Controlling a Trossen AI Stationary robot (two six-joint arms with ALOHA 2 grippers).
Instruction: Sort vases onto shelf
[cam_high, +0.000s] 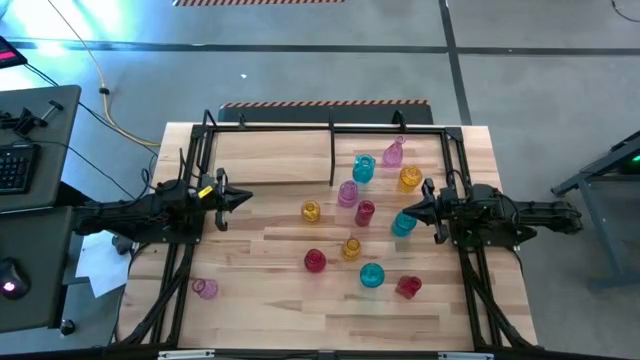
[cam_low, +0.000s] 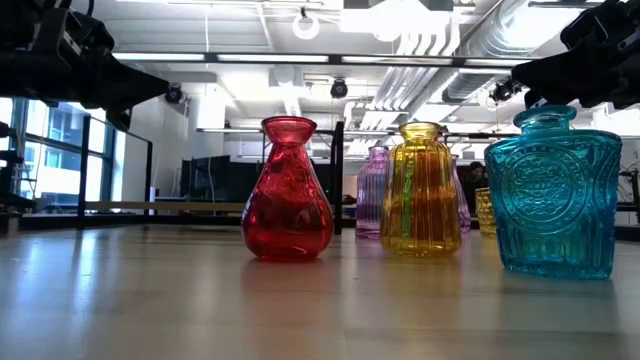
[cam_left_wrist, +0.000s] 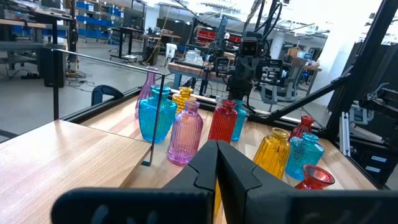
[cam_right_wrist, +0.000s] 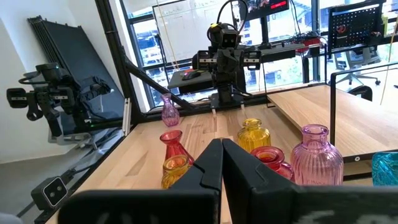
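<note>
In the high view you see the left gripper (cam_high: 243, 199) at nine o'clock of the table (cam_high: 270, 300) and the right gripper (cam_high: 404, 212) at three o'clock, both arms stretched level and pointing inward at each other, each with its fingers clenched on nothing. The vases (cam_high: 365, 213) stand scattered from the centre toward five o'clock, one pink vase (cam_high: 205, 288) alone at seven o'clock, and three stand on the table just right of the empty shelf (cam_high: 270, 160) at twelve o'clock. You can read no label or writing on anything.
</note>
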